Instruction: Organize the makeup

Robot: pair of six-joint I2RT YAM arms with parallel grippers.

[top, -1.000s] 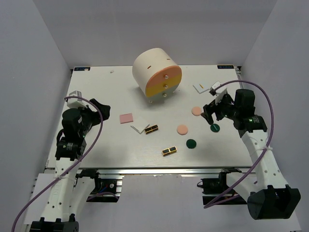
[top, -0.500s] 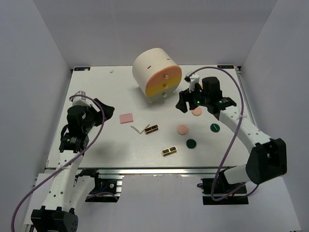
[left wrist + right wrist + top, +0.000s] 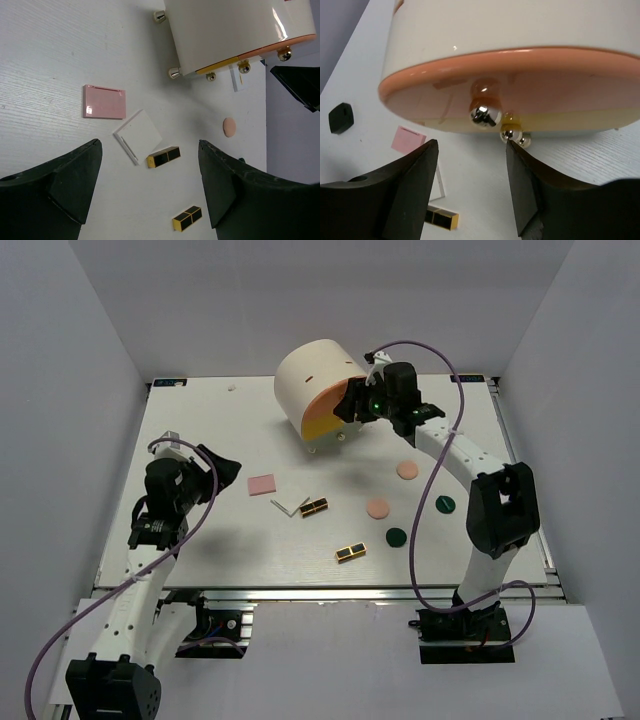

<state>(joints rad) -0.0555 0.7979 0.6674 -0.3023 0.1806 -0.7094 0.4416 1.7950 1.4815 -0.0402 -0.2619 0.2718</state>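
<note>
The makeup lies loose on the table. A pink square pad point(image 3: 262, 484), a white angled card point(image 3: 290, 506) and a black-and-gold palette point(image 3: 314, 506) sit left of centre. A second palette point(image 3: 350, 551), two peach discs point(image 3: 407, 470) point(image 3: 377, 508) and two dark green discs point(image 3: 445, 504) point(image 3: 396, 537) lie to the right. My right gripper point(image 3: 352, 406) is open and empty at the cylinder's front; in the right wrist view its jaws point(image 3: 471, 145) stand just below a silver knob point(image 3: 486, 115). My left gripper point(image 3: 226, 472) is open and empty, left of the pink pad point(image 3: 104, 102).
The big cream cylinder point(image 3: 315, 380) with orange-yellow drawer fronts stands at the back centre on small metal feet. My right arm reaches across the back right of the table. Another white card point(image 3: 235, 80) lies beside the cylinder's front. White walls close in the table.
My right arm has swung from the right side of the table leftward and back to the cylinder's front. My left gripper has shifted only slightly.
</note>
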